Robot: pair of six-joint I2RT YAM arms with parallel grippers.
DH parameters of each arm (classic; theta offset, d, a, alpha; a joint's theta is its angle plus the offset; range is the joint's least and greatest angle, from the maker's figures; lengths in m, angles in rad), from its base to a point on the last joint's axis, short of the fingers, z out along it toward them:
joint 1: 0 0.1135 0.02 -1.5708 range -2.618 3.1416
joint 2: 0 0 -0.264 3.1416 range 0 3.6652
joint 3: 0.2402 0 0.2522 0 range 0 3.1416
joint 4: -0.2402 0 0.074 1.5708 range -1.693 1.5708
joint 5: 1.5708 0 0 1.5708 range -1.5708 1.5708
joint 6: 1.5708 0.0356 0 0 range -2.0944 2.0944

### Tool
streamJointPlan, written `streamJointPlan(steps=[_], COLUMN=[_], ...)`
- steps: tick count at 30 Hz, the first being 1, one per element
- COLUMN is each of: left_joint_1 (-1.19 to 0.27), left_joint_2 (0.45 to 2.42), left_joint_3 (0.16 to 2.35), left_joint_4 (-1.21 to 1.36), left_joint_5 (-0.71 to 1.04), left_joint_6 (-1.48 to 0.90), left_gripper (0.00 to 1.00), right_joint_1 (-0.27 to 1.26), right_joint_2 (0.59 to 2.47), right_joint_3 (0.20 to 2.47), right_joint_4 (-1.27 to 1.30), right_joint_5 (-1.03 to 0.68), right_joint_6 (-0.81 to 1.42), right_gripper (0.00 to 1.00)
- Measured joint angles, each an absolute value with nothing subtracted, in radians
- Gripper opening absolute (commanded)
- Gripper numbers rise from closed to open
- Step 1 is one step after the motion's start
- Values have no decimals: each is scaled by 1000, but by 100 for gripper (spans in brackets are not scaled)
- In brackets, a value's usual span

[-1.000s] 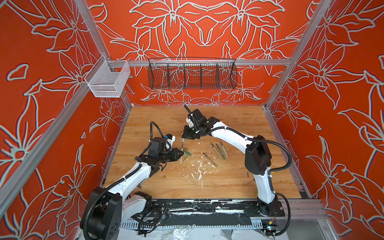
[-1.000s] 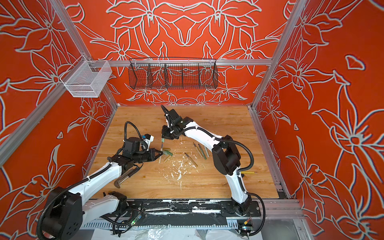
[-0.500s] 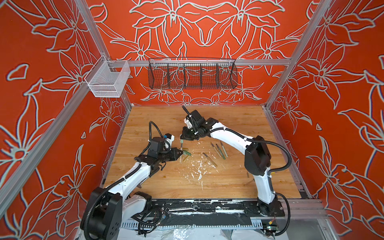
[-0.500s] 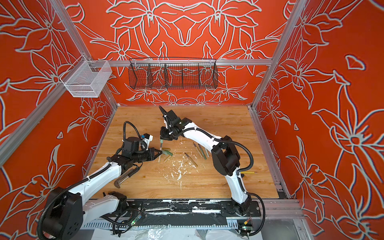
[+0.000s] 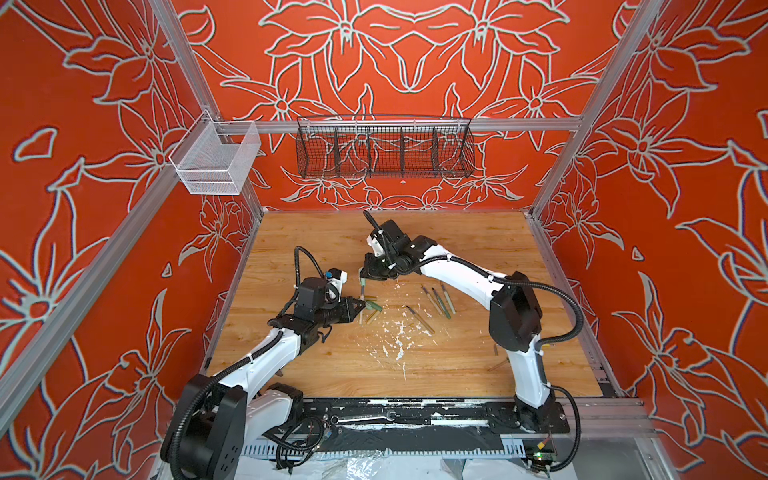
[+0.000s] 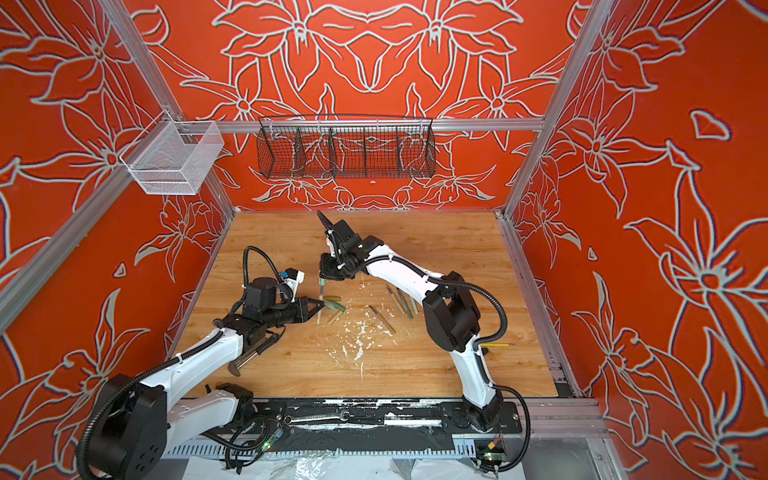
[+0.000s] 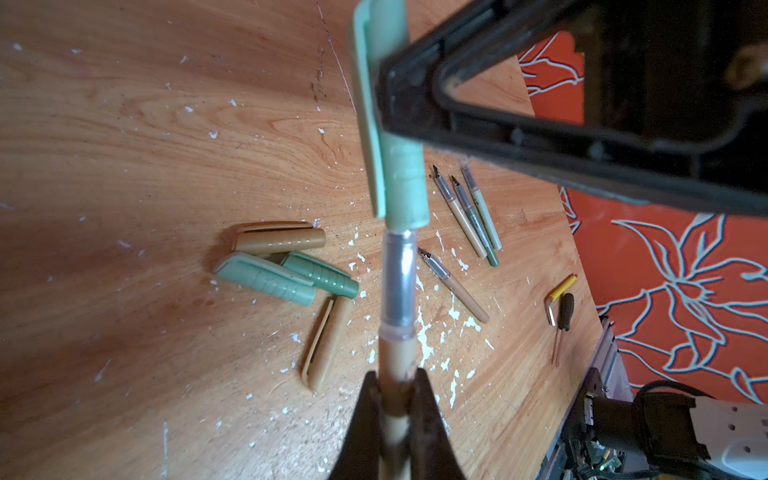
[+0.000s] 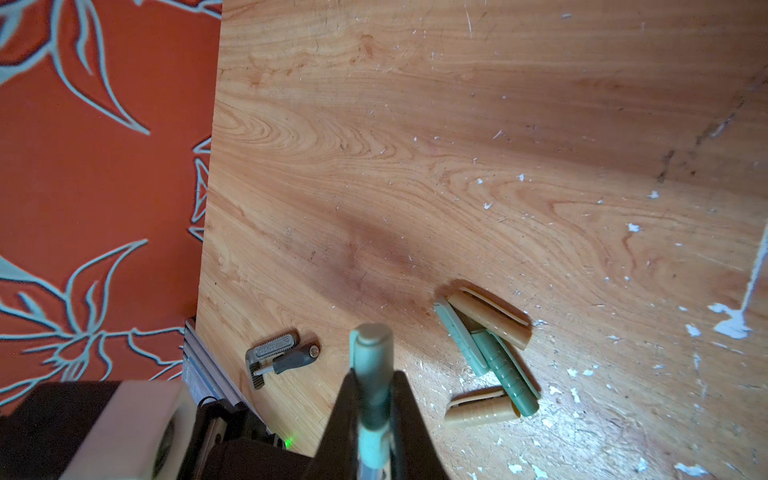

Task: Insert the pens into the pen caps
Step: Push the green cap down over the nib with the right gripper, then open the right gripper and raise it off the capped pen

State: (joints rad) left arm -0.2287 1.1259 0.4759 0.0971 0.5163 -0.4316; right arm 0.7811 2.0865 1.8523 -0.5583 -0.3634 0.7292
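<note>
Since a second ago the right end effector (image 5: 362, 277) has edged slightly left, clenched on a pale green cap (image 7: 401, 178). The left end effector (image 7: 395, 386), hardly moved, grasps a tan pen (image 7: 397, 291) above the counter (image 5: 457, 241), its tip inside the cap's mouth.

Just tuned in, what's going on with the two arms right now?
The left gripper is shut on a tan pen, the right gripper on a pale green cap. The pen's tip is in the cap's mouth, not pushed home. Four loose caps and four loose pens lie on the table.
</note>
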Motion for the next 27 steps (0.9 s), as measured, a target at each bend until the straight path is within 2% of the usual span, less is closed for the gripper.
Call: streamJointPlan(steps=[27], left_joint_1=[-243], left_joint_2=[1148], left_joint_3=[537], left_joint_4=[358], left_joint_5=[516], left_joint_6=[-436], left_gripper=[0], right_joint_1=[767], right_joint_2=[1947], right_joint_3=[1880], right_joint_4=[-522], right_joint_5=[-239], right_joint_6=[640], right_gripper=[8])
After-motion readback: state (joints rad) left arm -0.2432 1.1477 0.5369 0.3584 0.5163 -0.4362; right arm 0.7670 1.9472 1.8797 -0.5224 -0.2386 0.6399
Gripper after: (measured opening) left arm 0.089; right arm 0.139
